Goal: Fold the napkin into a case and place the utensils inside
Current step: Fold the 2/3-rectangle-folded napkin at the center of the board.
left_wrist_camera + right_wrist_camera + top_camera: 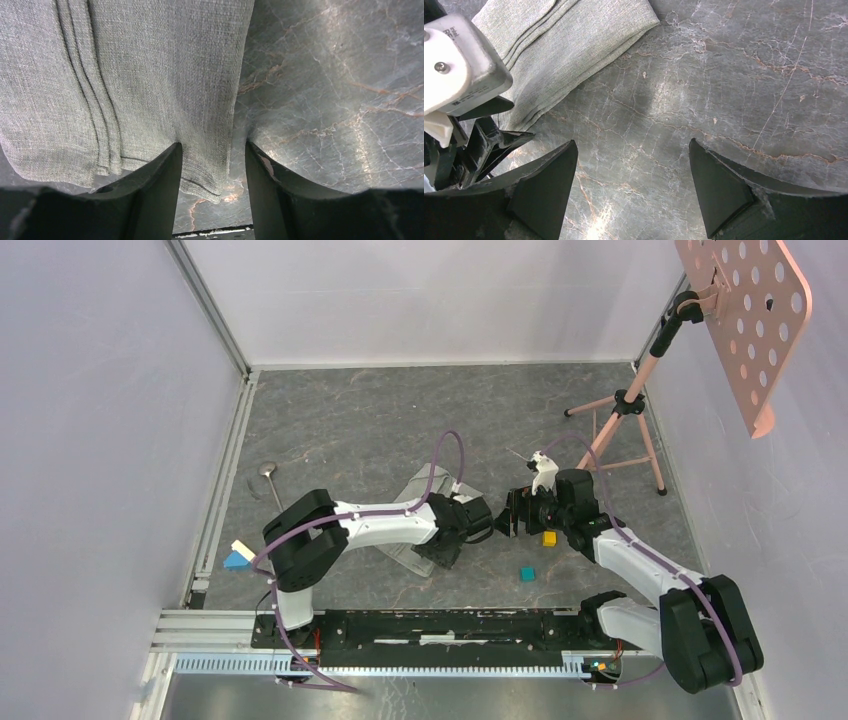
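Napkin: the napkin (150, 75) lies flat near the middle of the table (734, 70), partly under the left forearm. Stacked hems along one side show it is already doubled over.
Left gripper: the left gripper (212, 144) sits low at the napkin's 5 o'clock end. Its jaws are apart and straddle a narrow strip of the hem, one finger (155, 185) over the cloth and the other on bare stone just beside the edge. Nothing looks pinched.
Why there: to my eye it straddles the hem so it can nip the top layers and lift a flap for the next fold.
Right gripper: the right gripper (631, 142) hovers at 3 o'clock from the left one, close by, jaws spread wide over bare table and holding nothing. It faces the napkin's corner, probably ready to steady the cloth.
Spoon: the spoon (269, 471) rests at about 10 o'clock from the napkin, well apart, with its bowl towards 12 o'clock.
Fork: I cannot pick it out for certain.
Bystanders: a yellow cube (549, 538) lies just beside the right wrist, with a teal cube (527, 574) at its 7 o'clock. A blue block (236, 561) sits far off at the napkin's 8 o'clock.
Stage: folding is in hand and the utensils are not yet inside.
Risk: a shallow nip could catch one layer only and pull the stack askew.
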You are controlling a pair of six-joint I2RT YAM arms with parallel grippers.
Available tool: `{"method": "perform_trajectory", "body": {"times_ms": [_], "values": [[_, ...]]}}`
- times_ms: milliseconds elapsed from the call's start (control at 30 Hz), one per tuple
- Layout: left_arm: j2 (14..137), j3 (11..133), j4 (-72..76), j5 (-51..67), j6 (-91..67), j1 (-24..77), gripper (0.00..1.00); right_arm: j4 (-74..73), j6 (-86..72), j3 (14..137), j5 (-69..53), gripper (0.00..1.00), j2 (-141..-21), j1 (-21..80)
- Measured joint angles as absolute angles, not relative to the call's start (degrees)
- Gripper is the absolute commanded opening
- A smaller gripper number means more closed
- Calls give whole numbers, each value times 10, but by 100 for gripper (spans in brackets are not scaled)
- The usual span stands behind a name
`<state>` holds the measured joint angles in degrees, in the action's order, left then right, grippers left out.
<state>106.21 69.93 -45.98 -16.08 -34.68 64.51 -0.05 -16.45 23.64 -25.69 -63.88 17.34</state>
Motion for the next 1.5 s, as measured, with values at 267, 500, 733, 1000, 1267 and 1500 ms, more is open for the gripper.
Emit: {"method": "perform_trajectory", "body": {"times_ms": [267,500,733,1000,1267,1500], "values": [[1062,692,-434,-139,-347,629,25,0,-164,236,-265,88,-651,173],[1062,690,-434,-149,-346,627,2,37,-206,231,-293,89,-691,173],[1048,685,-435,-150,-346,627,2,185,-377,187,-301,90,-735,180],[998,681,-439,-149,-345,627,2,284,-527,195,-247,90,-806,213],[992,677,-439,-147,-345,624,2,355,-603,225,-207,87,-882,270],[970,674,-441,-144,-345,624,2,408,-653,229,-201,81,-921,316]]}}
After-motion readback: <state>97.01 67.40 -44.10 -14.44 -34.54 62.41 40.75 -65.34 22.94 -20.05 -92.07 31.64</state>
